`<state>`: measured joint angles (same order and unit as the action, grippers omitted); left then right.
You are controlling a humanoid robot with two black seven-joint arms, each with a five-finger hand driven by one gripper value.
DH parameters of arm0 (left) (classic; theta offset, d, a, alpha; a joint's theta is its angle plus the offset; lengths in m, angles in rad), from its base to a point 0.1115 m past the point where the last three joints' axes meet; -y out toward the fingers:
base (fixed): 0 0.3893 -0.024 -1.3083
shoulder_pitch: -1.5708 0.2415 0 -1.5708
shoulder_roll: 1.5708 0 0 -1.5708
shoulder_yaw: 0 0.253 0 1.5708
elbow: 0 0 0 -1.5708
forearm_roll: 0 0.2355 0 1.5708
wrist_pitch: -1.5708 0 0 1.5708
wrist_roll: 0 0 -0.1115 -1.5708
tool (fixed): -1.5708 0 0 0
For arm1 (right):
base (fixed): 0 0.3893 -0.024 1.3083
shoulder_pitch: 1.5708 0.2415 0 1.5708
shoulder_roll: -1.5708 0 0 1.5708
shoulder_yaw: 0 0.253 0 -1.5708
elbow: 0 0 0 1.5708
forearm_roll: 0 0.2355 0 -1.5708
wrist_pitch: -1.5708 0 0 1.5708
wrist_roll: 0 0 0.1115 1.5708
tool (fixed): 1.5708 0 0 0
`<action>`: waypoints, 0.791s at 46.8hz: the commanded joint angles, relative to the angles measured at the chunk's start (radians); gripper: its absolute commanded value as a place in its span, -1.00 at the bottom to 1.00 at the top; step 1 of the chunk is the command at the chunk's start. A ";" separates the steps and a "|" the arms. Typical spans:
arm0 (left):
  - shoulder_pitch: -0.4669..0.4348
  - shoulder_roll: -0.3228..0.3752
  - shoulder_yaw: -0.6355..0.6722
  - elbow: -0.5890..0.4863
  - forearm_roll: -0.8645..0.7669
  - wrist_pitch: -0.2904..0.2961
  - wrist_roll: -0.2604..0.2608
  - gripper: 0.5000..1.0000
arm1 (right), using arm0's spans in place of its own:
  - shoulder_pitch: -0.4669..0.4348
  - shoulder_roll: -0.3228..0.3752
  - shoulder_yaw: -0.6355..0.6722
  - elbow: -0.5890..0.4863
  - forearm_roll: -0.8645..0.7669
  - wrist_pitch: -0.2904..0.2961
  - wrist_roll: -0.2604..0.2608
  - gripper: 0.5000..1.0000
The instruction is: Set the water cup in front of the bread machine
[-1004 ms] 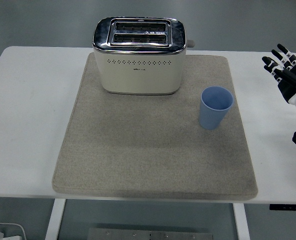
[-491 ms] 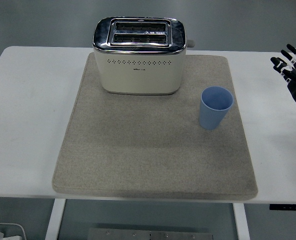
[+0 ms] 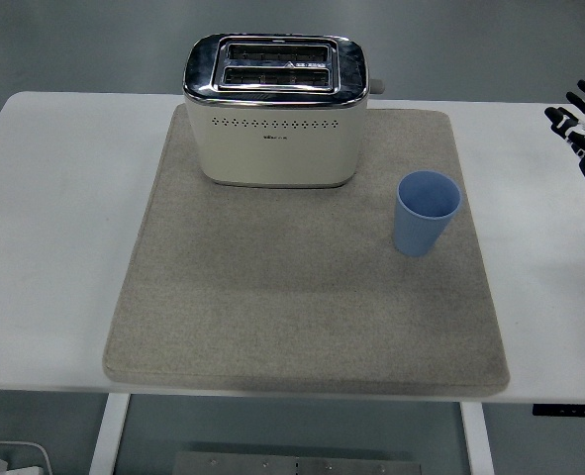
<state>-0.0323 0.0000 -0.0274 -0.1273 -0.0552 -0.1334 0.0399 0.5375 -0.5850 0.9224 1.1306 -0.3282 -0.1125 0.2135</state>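
A white bench was seen spanning the view, with grey floor behind it and below its near edge. A beige mat was laid over the middle, its near edge just short of the bench's front edge. One cream and chrome bread machine was set at the mat's far side, two slots on top. One blue water cup was stood upright on the mat, to the right of the bread machine and slightly nearer, apart from it. The mat in front of the bread machine was left bare. One right robot hand was seen at the right edge, well apart from the water cup, fingers spread, nothing held.
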 commanded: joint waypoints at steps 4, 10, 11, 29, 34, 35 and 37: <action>0.000 0.000 0.000 0.000 0.000 0.000 0.000 0.99 | 0.004 -0.001 0.001 -0.005 -0.003 -0.001 0.000 0.77; 0.000 0.000 0.000 0.000 0.000 0.000 0.000 0.99 | 0.002 -0.007 0.001 0.000 -0.002 0.002 0.001 0.77; 0.000 0.000 0.001 0.000 0.000 0.000 0.000 0.99 | 0.002 -0.013 0.001 0.000 0.000 0.004 0.001 0.77; 0.000 0.000 0.000 0.000 0.000 0.000 0.000 0.99 | -0.050 -0.133 0.001 0.055 -0.002 0.128 0.037 0.77; 0.000 0.000 0.000 0.000 0.000 0.000 0.000 0.99 | -0.059 -0.128 -0.011 0.060 -0.006 0.131 0.038 0.77; 0.000 0.000 0.000 0.000 0.000 0.000 0.000 0.99 | -0.062 -0.128 -0.016 0.060 -0.008 0.131 0.038 0.77; 0.000 0.000 0.001 0.000 0.000 0.000 0.000 0.99 | -0.071 -0.131 -0.017 0.061 -0.014 0.136 0.038 0.77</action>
<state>-0.0324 0.0000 -0.0275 -0.1273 -0.0552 -0.1335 0.0395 0.4777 -0.7144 0.9129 1.1903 -0.3341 0.0179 0.2515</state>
